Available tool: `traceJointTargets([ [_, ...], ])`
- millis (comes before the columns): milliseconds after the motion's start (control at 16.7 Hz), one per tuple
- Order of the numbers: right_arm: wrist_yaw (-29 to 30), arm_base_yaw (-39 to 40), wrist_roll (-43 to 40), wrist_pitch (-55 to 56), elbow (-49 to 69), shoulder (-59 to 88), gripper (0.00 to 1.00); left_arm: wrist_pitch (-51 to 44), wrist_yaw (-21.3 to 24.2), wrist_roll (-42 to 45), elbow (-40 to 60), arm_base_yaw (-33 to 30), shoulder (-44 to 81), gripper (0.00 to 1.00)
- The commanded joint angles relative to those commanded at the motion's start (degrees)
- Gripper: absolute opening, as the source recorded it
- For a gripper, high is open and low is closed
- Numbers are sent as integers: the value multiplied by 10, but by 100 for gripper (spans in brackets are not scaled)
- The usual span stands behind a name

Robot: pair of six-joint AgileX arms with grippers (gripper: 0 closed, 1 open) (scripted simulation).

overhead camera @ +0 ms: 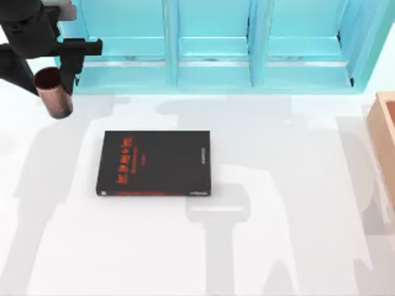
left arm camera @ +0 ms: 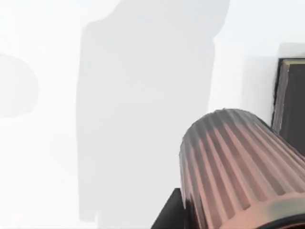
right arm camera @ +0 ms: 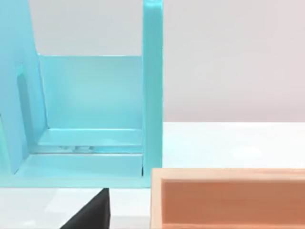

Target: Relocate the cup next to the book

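Behind the cup [overhead camera: 54,92], left jaws half-hidden.

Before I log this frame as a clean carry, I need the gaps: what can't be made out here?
- Left gripper, top view: the cup and dark arm links cover its fingertips, so the grip is not plainly seen.
- Cup's opening: seen in the top view, but the left wrist view's edge cuts it off.
- Book: the small grey cover text is too small to read.
- Wooden box: cut by the top view's right edge, contents hidden.
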Motion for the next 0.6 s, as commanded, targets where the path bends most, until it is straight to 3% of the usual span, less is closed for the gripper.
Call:
traceJointTargets([
  [360, 0, 0, 0, 0, 0, 0, 100, 10, 1, 0, -11, 4, -1, 0],
  [600, 0, 0, 0, 0, 0, 0, 100, 93, 3, 0, -83, 1, 4, 0],
])
